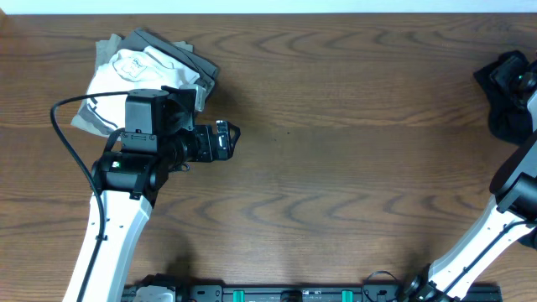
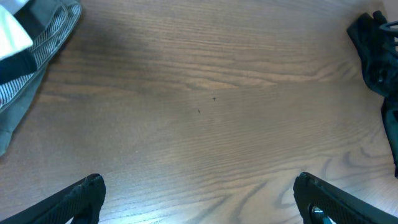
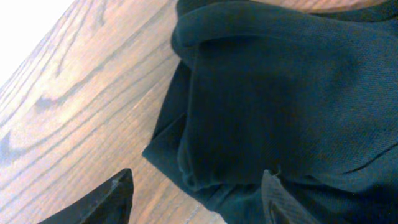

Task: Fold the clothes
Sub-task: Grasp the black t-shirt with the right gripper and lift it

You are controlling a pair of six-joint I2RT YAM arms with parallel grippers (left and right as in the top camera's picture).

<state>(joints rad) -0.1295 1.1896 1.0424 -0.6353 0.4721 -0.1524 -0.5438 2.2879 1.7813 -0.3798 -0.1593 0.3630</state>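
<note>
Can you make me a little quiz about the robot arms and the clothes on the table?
1. True or false: the left gripper has its jaws shut on the black shirt.
2. Where is the pile of folded garments? A) by the left arm B) by the right arm C) mid-table
3. Which garment lies under the right gripper?
Key: 1 false, its jaws are open over bare table; 2 A; 3 the black shirt.
</note>
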